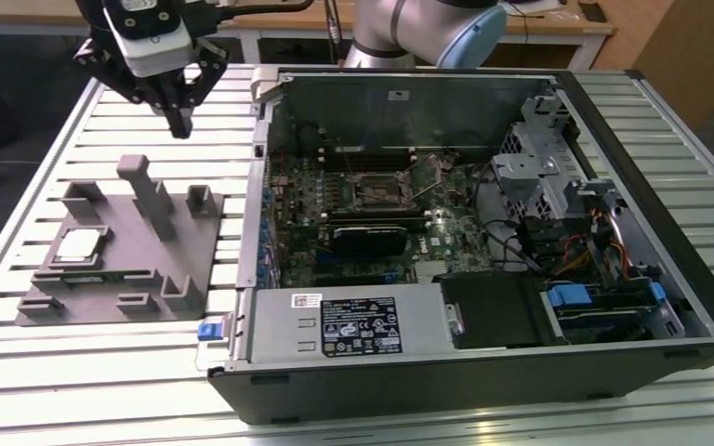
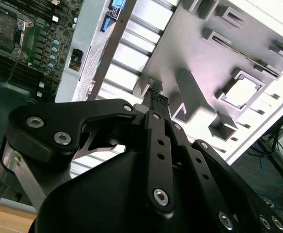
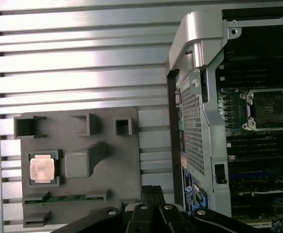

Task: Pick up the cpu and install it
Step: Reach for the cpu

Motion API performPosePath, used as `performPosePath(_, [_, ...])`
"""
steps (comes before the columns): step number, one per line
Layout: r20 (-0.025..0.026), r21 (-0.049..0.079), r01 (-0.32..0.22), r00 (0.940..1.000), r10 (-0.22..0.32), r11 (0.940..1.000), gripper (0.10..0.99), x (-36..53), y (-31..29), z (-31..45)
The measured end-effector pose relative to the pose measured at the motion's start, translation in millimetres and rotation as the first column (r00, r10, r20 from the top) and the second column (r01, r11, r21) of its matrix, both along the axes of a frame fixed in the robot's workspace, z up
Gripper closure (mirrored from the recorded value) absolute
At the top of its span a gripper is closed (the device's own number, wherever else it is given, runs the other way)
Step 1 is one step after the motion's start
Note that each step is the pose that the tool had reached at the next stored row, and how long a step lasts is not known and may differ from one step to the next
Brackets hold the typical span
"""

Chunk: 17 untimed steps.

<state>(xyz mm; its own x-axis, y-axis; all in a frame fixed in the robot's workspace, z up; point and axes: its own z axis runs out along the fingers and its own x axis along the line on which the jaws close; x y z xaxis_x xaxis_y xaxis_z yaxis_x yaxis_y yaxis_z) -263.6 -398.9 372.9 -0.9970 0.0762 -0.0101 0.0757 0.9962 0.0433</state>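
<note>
Tool (image 1: 181,119) hangs pointing straight down above the table (image 1: 85,372), near the grey fixture (image 1: 146,269), fingers pinched together on nothing. The cpu (image 1: 78,244) sits in the fixture's square pocket.

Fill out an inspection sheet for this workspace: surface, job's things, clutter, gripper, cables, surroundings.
Surface: slatted metal table, carrying the grey fixture and an open computer case.
Job's things: cpu lies flat in a square recess of the grey fixture; the motherboard socket looks empty.
Clutter: nothing seen.
Gripper: gripper shut, holding nothing, raised above the table near the fixture's far end, apart from the cpu.
Cables: coloured wires bundled inside the case, at the exterior view's right.
Surroundings: wooden furniture behind the table.
</note>
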Motion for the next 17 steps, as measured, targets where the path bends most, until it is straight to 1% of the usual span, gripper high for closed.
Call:
performPosePath(4, [-0.0001, 0.0, 0.0, 1.0, 0.0, 1.0, 0.98, -4.0, 0.0, -0.4])
performPosePath(17, [-0.0002, 0.0, 0.0, 1.0, 0.0, 1.0, 0.98, -22.1, 0.0, -2.1])
